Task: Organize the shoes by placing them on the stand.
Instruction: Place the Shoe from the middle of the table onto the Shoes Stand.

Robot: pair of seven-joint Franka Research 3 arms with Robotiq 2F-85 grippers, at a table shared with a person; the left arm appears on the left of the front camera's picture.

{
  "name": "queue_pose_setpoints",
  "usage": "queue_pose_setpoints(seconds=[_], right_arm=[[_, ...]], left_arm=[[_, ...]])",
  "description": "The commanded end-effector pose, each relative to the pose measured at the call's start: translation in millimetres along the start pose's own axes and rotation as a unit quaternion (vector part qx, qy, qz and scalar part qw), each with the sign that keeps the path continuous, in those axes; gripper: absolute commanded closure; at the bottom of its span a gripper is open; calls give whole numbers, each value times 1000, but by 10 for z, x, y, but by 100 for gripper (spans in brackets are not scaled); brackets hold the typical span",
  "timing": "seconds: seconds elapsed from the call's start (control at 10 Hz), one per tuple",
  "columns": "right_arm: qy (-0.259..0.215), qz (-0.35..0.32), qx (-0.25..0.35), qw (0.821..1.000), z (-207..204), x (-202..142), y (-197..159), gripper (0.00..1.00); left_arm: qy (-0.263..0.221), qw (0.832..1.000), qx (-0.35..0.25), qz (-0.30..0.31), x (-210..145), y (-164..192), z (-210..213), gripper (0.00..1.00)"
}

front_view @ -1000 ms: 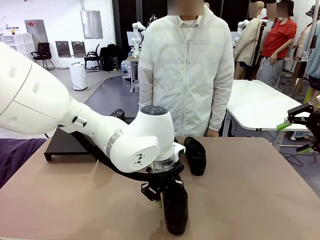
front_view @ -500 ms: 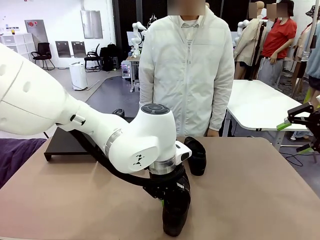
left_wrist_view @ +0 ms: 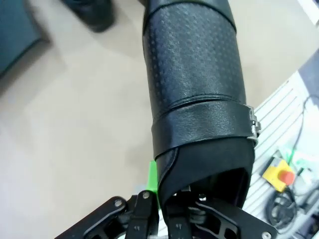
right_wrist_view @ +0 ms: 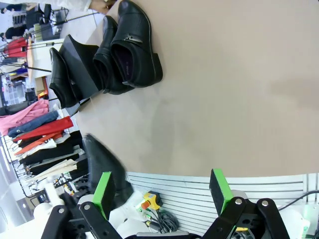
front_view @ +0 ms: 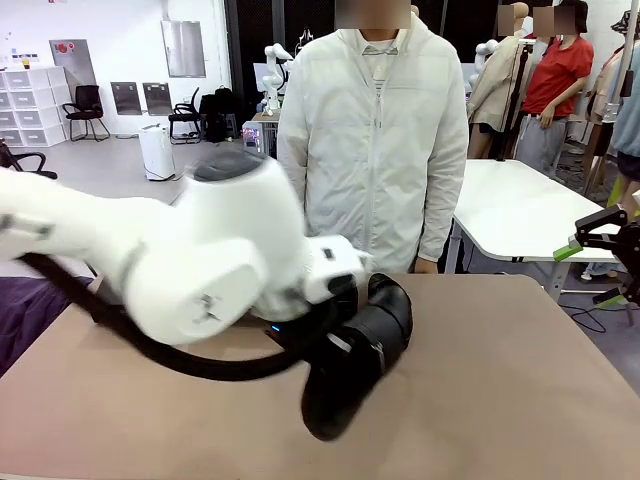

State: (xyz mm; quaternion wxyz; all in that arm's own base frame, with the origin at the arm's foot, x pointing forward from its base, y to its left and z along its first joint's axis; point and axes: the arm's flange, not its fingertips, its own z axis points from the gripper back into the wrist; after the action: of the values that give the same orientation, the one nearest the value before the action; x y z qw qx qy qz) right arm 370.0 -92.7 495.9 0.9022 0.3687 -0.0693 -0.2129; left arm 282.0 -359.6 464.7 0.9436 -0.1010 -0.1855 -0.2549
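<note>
Your left pincer [left_wrist_view: 162,201] is clamped on the held shoe [front_view: 352,378] at its heel end. One green pad [left_wrist_view: 152,177] presses the outside of the side wall and the other finger sits inside the opening, so the jaws are nearly together with only the leather between them. From the front, the held shoe hangs tilted, heel down toward the near edge of the counter [front_view: 500,380]. The view is blurred there, and you cannot tell whether the heel clears the top. Your right pincer [right_wrist_view: 160,179] stands fully apart, grips nothing, and hangs off the counter's right side, well apart from the shoe. In the right wrist view two shoes [right_wrist_view: 130,47] lie side by side on the counter, touching. Beyond them is the stand [right_wrist_view: 79,62], with a fourth shoe [right_wrist_view: 60,77] at it; whether that one rests on the panel cannot be told. In the left wrist view the counter's edge runs just beside the held shoe's strap. Past that edge are a white ribbed surface [left_wrist_view: 279,124] and a yellow box [left_wrist_view: 279,174] with a red button. The near-right stretch of the counter is bare. A person [front_view: 375,150] in a white jacket stands close against the far edge.
</note>
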Motion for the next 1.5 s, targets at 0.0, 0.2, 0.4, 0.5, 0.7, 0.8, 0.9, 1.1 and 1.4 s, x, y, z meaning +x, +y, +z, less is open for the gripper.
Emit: queue_pose_setpoints(seconds=[0.0,0.2,0.4,0.5,0.7,0.8,0.9,1.1,1.4], right_arm=[[5,5,0,1000,32,27,29,0],[5,5,0,1000,32,27,29,0],[5,5,0,1000,32,27,29,0],[5,5,0,1000,32,27,29,0],[5,5,0,1000,32,27,29,0],[5,5,0,1000,32,27,29,0],[5,5,0,1000,32,27,29,0],[5,5,0,1000,32,27,29,0],[5,5,0,1000,32,27,29,0]], left_arm=[[-58,991,21,122,-142,817,304,100],[-130,974,50,176,-389,1179,396,100],[-87,985,27,145,-234,1193,444,100],[-87,985,27,145,-234,1193,444,100],[-87,985,27,145,-234,1193,444,100],[-87,985,27,145,-234,1193,444,100],[-87,985,27,145,-234,1193,444,100],[-79,985,30,148,-289,1131,376,100],[-120,978,-56,161,391,1459,593,100]])
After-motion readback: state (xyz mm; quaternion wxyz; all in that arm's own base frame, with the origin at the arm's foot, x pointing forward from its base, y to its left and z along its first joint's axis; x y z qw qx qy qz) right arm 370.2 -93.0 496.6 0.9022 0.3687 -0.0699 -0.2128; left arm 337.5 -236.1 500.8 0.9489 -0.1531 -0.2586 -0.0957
